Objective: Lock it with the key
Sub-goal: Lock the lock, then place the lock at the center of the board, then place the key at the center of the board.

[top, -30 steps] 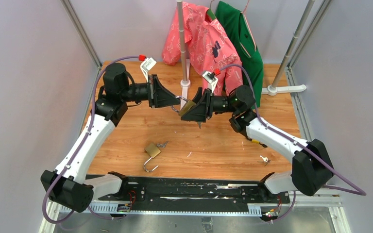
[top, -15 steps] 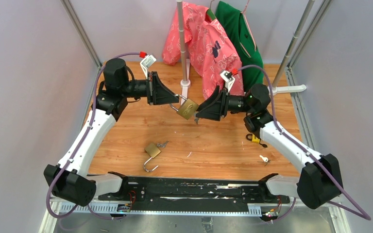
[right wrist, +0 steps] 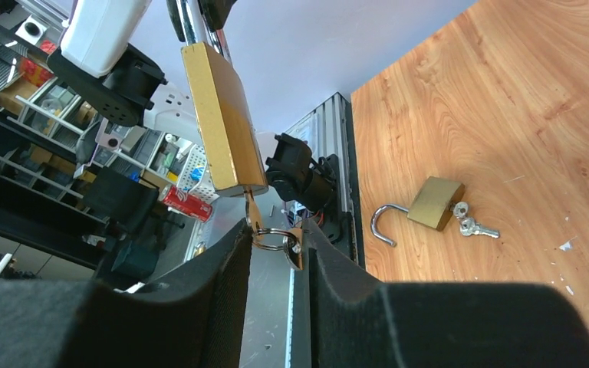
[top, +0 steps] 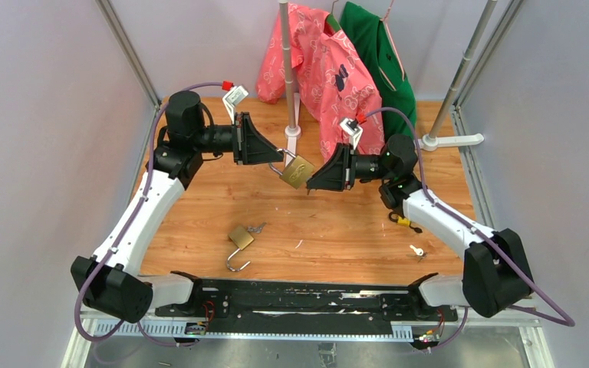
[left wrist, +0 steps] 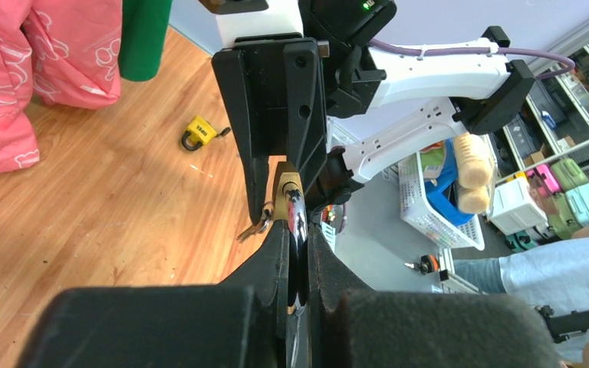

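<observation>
You are looking down on a wooden table [top: 337, 230] walled in by pale panels, with a clothes rack's pole [top: 287, 69] standing at its far edge. A pink garment [top: 322, 73] and a green garment [top: 376, 54] hang just right of that pole.

Both arms meet in the air just in front of the pole's foot. The left claw [top: 278, 159], reaching in from the pole's left, is clamped shut on the shackle of the brass padlock [right wrist: 222, 115], so the lock's body hangs clear of the table. The right claw [top: 312, 185] comes in from the pole's right. In its wrist view its fingers [right wrist: 230, 264] straddle the key ring [right wrist: 271, 238] that dangles from the key [right wrist: 251, 208] — whether they already pinch it, I cannot tell.

My reading of progress: the lock is lifted and steadied, and the key sits in the keyway at the bottom of the body. What is left for you is a firm hold on the key and the turn itself. I cannot tell whether the shackle is seated home — check that before turning.

Nearer the arm bases than the pole, a second padlock [top: 239, 236] lies with its shackle swung open and keys beside it. A small yellow padlock [top: 403, 221] and a loose key [top: 416, 250] lie well to the pole's right.
</observation>
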Robot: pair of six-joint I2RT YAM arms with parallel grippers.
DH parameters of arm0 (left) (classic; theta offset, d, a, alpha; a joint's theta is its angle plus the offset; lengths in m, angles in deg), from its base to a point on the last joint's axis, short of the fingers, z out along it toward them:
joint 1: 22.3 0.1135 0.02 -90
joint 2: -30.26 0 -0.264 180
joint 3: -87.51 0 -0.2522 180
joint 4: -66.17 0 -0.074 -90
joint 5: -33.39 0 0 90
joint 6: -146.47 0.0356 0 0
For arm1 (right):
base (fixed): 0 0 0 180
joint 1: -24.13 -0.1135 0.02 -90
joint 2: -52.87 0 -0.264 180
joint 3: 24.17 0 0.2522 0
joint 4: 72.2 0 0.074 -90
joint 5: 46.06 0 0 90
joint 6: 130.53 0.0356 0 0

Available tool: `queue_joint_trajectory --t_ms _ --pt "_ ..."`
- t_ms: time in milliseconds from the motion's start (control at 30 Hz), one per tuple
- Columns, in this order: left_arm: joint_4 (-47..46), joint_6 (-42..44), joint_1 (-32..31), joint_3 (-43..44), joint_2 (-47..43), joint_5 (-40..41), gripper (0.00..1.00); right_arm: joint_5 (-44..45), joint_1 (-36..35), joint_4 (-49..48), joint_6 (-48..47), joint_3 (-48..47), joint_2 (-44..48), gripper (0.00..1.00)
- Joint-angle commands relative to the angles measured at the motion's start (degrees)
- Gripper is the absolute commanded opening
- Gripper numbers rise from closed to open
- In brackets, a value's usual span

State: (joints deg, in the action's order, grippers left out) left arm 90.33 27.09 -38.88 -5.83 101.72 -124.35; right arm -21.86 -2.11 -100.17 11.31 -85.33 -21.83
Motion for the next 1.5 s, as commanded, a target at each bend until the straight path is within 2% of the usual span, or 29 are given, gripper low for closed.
queue_joint_trajectory --t_ms 0,67,167,200,233,367,567,633,733,767,800,867,933,1200,1333,1467 --pt "-4.0 -1.7 0.3 2.5 -0.6 -1.8 0.00 -1.7 0.1 -6.5 3.2 -0.9 -1.0 0.32" --pt "-4.0 -1.6 0.3 2.3 -0.8 -1.7 0.00 -2.0 0.1 -7.6 4.1 -1.1 -1.2 0.29" --pt "-4.0 -1.6 0.3 2.2 -0.8 -1.6 0.00 -2.3 0.0 -8.3 4.7 -1.4 -1.6 0.11" --pt "-4.0 -1.6 0.3 2.2 -0.7 -1.5 0.00 -2.4 0.0 -8.3 4.8 -1.4 -1.7 0.02" --pt "-4.0 -1.6 0.3 2.2 -0.6 -1.5 0.00 -2.5 0.0 -8.4 4.8 -1.3 -1.7 0.00" --pt "-3.9 -1.5 0.5 2.2 -0.3 -0.5 0.00 -2.1 0.1 -5.9 3.0 1.1 -0.1 0.00" --pt "-5.4 -2.4 0.9 2.4 1.0 -0.5 0.00 -1.6 0.3 6.5 -3.7 9.8 8.1 0.00" --pt "-6.4 -3.1 0.9 1.9 1.0 -0.6 0.00 -0.9 0.3 12.8 -7.1 10.8 11.7 0.00" --pt "-6.4 -3.1 0.9 1.8 1.4 -0.9 0.00 0.3 0.9 29.1 -15.7 11.0 16.0 0.00" --pt "-5.4 -2.2 0.6 1.7 1.8 -1.2 0.00 2.0 1.2 36.9 -18.5 11.3 17.5 0.00" --pt "-2.3 0.0 0.4 2.0 2.6 -1.5 0.00 4.1 1.7 40.0 -20.5 11.6 18.9 0.00" --pt "12.6 11.6 -1.2 5.2 5.2 -0.3 0.00 7.9 3.0 46.6 -20.8 14.3 22.1 0.00" --pt "19.2 15.8 -3.7 6.0 8.4 0.4 0.00 11.5 4.1 48.2 -19.0 16.9 24.8 0.00" --pt "19.4 19.1 -11.0 2.0 19.1 3.9 0.00 21.6 4.4 52.3 -15.3 23.0 31.8 0.00" --pt "19.5 20.4 -13.6 3.3 27.6 5.8 0.00 24.5 4.3 53.2 -15.8 24.8 31.8 0.00" --pt "19.4 21.3 -14.2 6.0 34.0 7.5 0.00 24.9 4.2 48.8 -14.6 27.2 29.0 0.00"
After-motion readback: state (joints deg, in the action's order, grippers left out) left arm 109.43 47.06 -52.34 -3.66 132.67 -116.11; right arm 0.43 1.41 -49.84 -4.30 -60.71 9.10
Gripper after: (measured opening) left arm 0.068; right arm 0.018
